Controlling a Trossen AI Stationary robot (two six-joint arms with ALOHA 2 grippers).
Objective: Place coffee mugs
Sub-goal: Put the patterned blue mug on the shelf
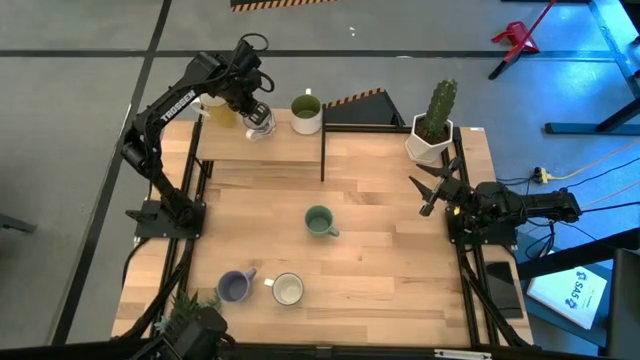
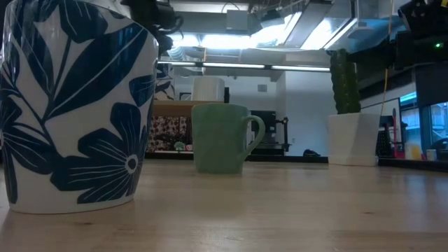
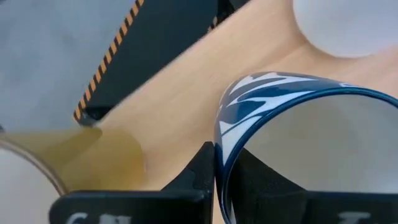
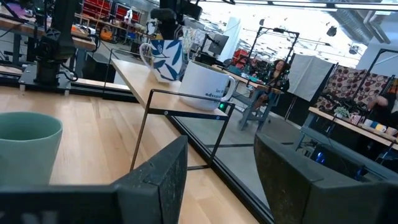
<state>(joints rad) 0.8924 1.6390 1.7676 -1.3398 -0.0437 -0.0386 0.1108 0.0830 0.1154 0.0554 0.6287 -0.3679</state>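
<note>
My left gripper [image 1: 258, 118] is over the raised wooden shelf [image 1: 262, 148] at the table's far left, shut on a white mug with blue leaves [image 4: 165, 59]. A cream-yellow mug [image 1: 215, 108] and a whitish mug [image 1: 306, 113] stand on the shelf on either side of it. On the table stand a sage green mug [image 1: 319, 221], a lavender mug [image 1: 234, 287] and a whitish mug [image 1: 288, 289], which fills the low view's left as a blue-flowered mug [image 2: 70, 105]. My right gripper [image 1: 432, 190] waits open at the table's right edge. My left gripper has the blue-leaved mug by its rim [image 3: 216, 155], one finger [image 3: 255, 177] inside the cup and one [image 3: 196, 171] outside. The fingers come from above, pointing down. The mug is upright, its base at the shelf's top; whether it rests there I cannot tell.
A white faceted pot with a cactus [image 1: 432, 125] stands at the far right, just beyond my right gripper. A thin black frame [image 4: 180, 99] edges the shelf's right end. Bare wood lies between the green mug and the shelf.
</note>
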